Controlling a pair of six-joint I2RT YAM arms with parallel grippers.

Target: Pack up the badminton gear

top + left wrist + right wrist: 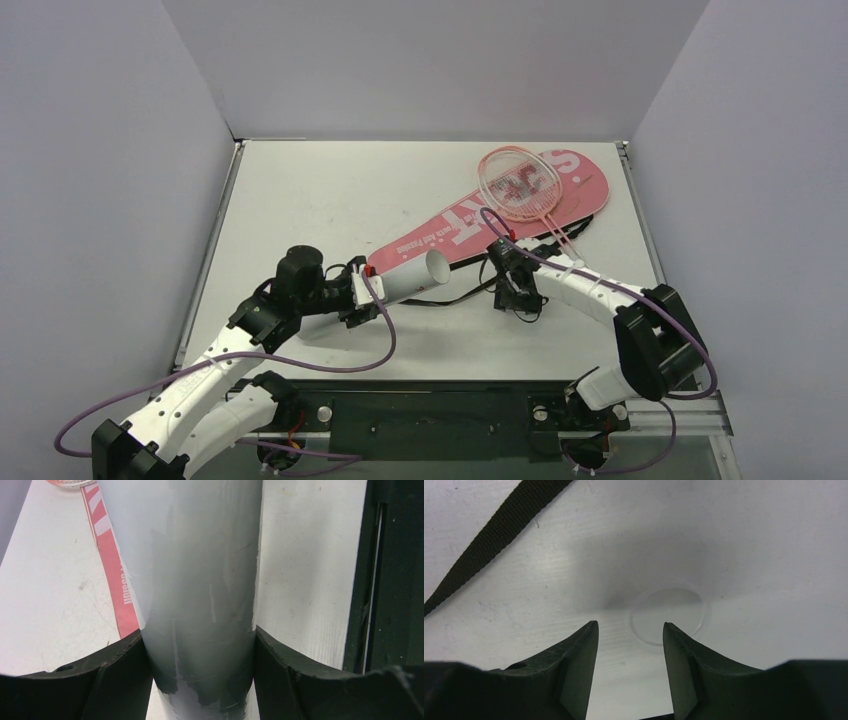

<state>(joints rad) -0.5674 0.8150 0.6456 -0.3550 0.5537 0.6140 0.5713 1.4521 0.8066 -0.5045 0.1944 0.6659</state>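
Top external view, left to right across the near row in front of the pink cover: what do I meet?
From the left: left gripper → white tube → right gripper. The pink cover and rackets lie farther back and overlap these, so they are left out.

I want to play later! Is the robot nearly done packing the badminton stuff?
Not yet. Done: no loose shuttlecocks show, but I cannot see inside the white tube. In hand: the left gripper clamps that tube, its end open, and the right gripper hangs open over a clear round disc, likely the lid. Left: the two rackets lie on top of the pink SPORT cover, not inside.
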